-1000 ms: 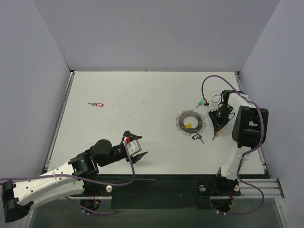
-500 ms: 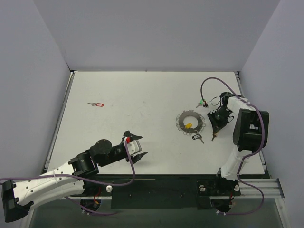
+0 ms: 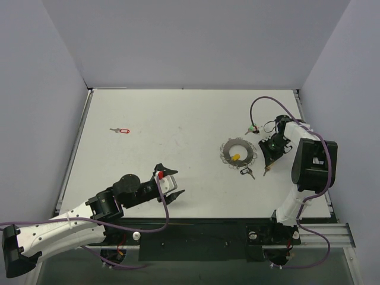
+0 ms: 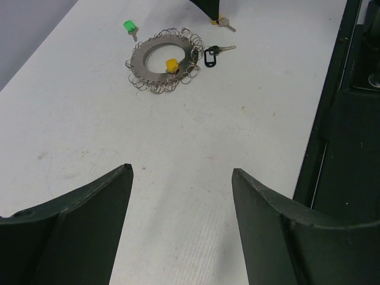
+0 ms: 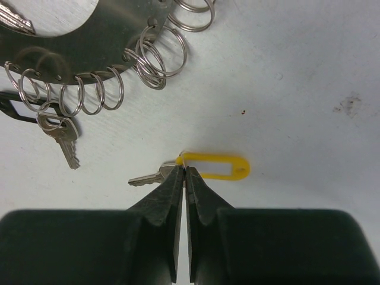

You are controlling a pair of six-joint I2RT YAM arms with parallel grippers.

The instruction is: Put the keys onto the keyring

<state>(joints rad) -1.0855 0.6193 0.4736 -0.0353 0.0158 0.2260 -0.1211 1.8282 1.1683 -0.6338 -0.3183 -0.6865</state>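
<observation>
Your right gripper point(image 5: 185, 172) edged toward the keyring point(image 4: 140, 59), jaws pressed together at the yellow-tagged key point(image 5: 214, 167) lying near it; your left gripper point(image 4: 181, 171) stayed wide, holding nothing.

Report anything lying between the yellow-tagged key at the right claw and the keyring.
Nothing visible: bare table separates the yellow-tagged key from the nearest loops of the keyring. The dark-tagged key lies off to one side.
</observation>
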